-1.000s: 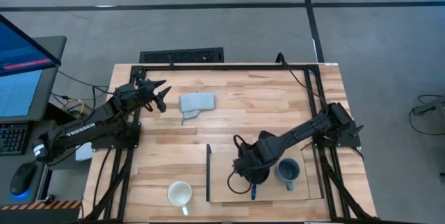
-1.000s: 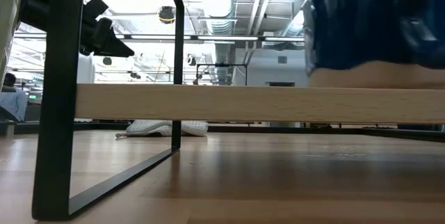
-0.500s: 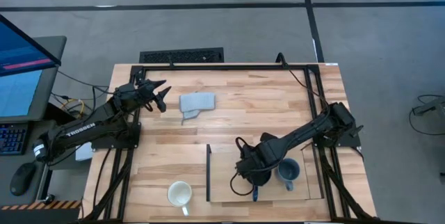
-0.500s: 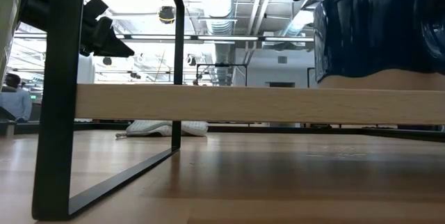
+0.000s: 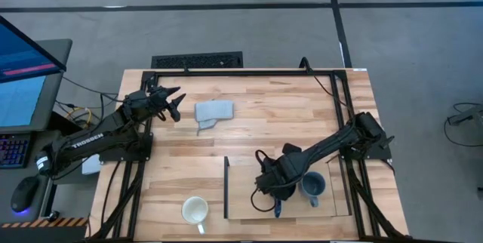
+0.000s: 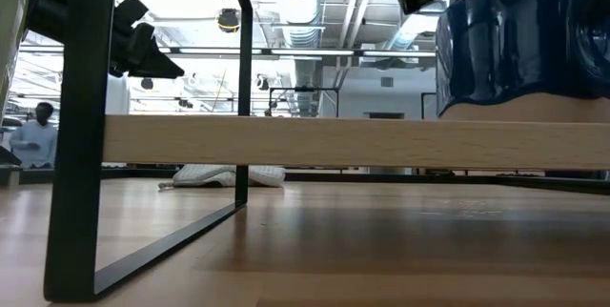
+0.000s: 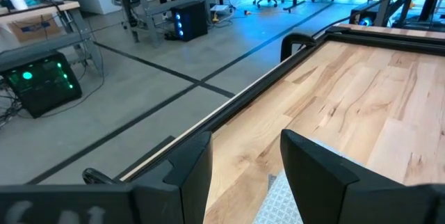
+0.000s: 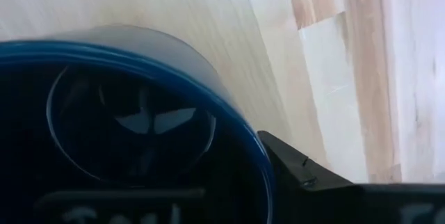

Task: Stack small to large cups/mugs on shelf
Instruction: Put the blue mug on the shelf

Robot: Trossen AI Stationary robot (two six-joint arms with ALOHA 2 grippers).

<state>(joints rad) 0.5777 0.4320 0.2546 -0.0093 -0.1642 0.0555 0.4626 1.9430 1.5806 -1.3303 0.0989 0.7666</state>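
- Room: I look out on an open workshop with a grey floor marked by dark lines, exposed ceiling ducts, and a person (image 6: 36, 135) far off beyond the table.
- Tabletop (image 5: 264, 115): slatted butcher-block, level and dry; I judge it gives a mug a firm, low-slip footing.
- Shelf (image 5: 245, 190): a pale plywood board raised on a thin dark frame, smooth, so I expect glazed ware to slide if nudged.
- Folded grey cloth (image 5: 213, 111): lies near the table's far edge, well apart from the shelf.
- Right gripper (image 5: 275, 185): over the shelf, one finger inside and one outside the rim of the navy mug (image 6: 524, 40), opening to let go of its wall; the base sits on or just above the board, I cannot tell which.
- Navy mug, handling: rigid, glossy, chip-prone and fairly heavy; I judge a rim pinch sound but liable to swing.
- White mug (image 5: 195, 211): on the tabletop, beside the shelf's upright strip.
- Grey-blue mug (image 5: 312, 186): on the shelf, just beside the navy one.
- Left gripper (image 5: 170, 101): parked near the cloth, fingers apart, empty.
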